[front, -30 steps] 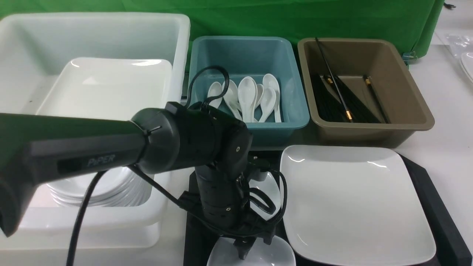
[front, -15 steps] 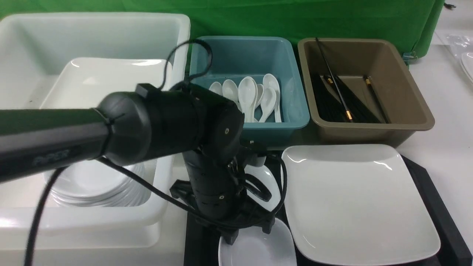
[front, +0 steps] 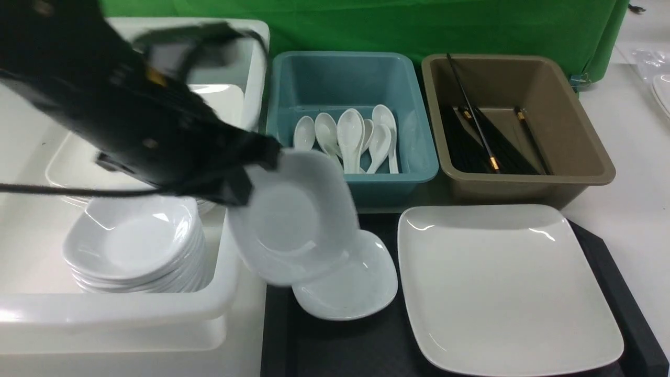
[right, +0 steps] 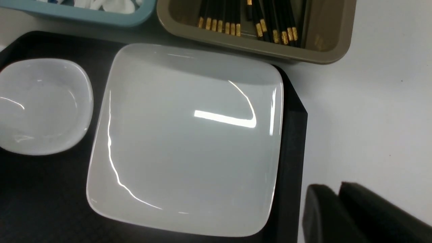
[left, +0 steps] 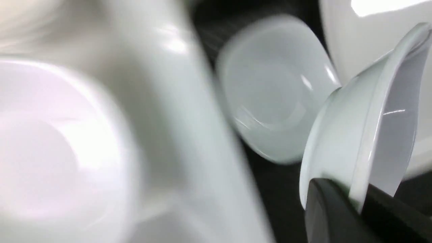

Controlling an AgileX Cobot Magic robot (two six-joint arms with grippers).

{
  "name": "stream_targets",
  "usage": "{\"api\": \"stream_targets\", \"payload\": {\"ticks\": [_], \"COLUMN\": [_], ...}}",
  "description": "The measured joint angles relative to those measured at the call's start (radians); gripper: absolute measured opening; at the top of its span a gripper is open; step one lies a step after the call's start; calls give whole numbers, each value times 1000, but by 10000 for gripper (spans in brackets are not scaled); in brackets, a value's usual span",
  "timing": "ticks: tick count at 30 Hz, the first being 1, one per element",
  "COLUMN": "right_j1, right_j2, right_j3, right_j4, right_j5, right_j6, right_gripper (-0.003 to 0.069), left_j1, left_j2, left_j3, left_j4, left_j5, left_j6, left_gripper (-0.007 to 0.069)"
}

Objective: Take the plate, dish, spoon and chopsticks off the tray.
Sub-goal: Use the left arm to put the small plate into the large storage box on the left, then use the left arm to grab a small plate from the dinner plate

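Note:
My left gripper (front: 246,178) is shut on the rim of a small white dish (front: 293,220) and holds it tilted in the air, over the tray's left edge and next to the white bin. In the left wrist view the rim sits pinched between the black fingers (left: 324,202). A second small dish (front: 350,285) lies on the black tray (front: 335,351), partly under the held one. The large white plate (front: 502,283) fills the tray's right side. My right gripper (right: 337,190) hovers slightly open and empty over the table, just off the tray's right edge.
The white bin (front: 131,309) on the left holds a stack of small dishes (front: 136,246) and a large plate behind them. Behind the tray, a blue bin (front: 419,157) holds several white spoons (front: 350,131), and a brown bin (front: 591,152) holds black chopsticks (front: 487,152).
My left gripper closed on the near dish on the tray, then swung up and left with it toward the white bin. The other dish is now uncovered.

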Motion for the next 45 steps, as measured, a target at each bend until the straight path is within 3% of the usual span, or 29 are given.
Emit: {"api": "stream_targets", "payload": {"ticks": [5, 10, 18, 23, 26, 28, 31, 33, 37, 40, 43, 44, 45], "right_j1": [0, 0, 0, 0, 0, 0, 0, 0, 0, 0, 0, 0, 0], "right_j2": [0, 0, 0, 0, 0, 0, 0, 0, 0, 0, 0, 0, 0], "right_j3": [0, 0, 0, 0, 0, 0, 0, 0, 0, 0, 0, 0, 0], "right_j4": [0, 0, 1, 7, 7, 7, 7, 7, 7, 7, 7, 7, 7], "right_j5": [0, 0, -1, -1, -1, -1, -1, -1, -1, -1, -2, -2, -2], "right_j6": [0, -2, -10, -12, -12, -12, -12, -12, -12, -12, -12, -12, -12], "right_gripper": [115, 123, 135, 141, 142, 142, 144, 148, 155, 160, 161, 161, 161], "left_j1": [390, 603, 636, 636, 636, 636, 634, 606, 457, 195, 67, -58, -58], "left_j2": [-79, -79, -72, -72, -72, -76, -83, -87, -90, -72, -41, 24, 31], "left_j3": [16, 134, 289, 299, 280, 214, 138, 67, 16, 7, 4, -12, -16], "left_j4": [-74, -260, -318, -295, -249, -181, -158, -157, -158, -163, -165, -166, -165], "left_j5": [35, -12, -113, -133, -108, -49, 8, 48, 44, -49, -89, -105, -106], "left_j6": [96, 200, 243, 248, 248, 250, 250, 250, 250, 249, 230, 209, 209], "left_gripper": [22, 22, 43, 179, 299, 420, 482, 499, 439, 300, 242, 191, 184]}}
